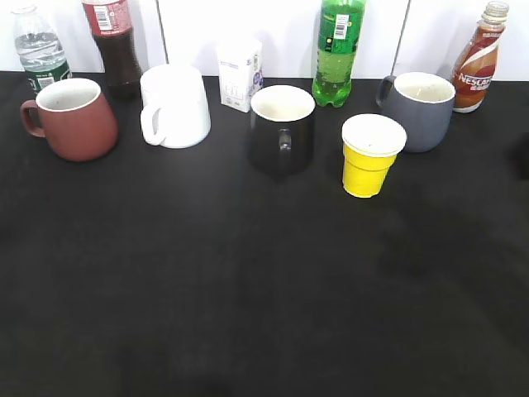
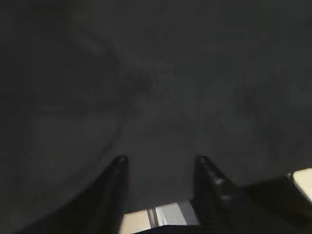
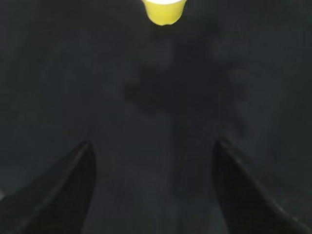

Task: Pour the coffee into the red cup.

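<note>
The coffee is seen at the far right of the black surface, the red cup at far left. Both grippers' jaws are held released, nothing grasped, over bare surface.

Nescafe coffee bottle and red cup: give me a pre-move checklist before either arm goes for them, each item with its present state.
1. Small curvy clear Nescafe coffee bottle upright at the back right of the black table: ok.
2. Bottle's cap off for pouring: ok, it is off.
3. Squat brick-red ceramic cup upright, mouth up, at the far left: ok; nothing seen inside.
4. Left gripper open and empty over bare table: ok.
5. Right gripper open and empty: ok; it faces the yellow paper cup, not the bottle.
6. Path to the bottle: cannot tell; the grey mug stands close beside it.
</note>
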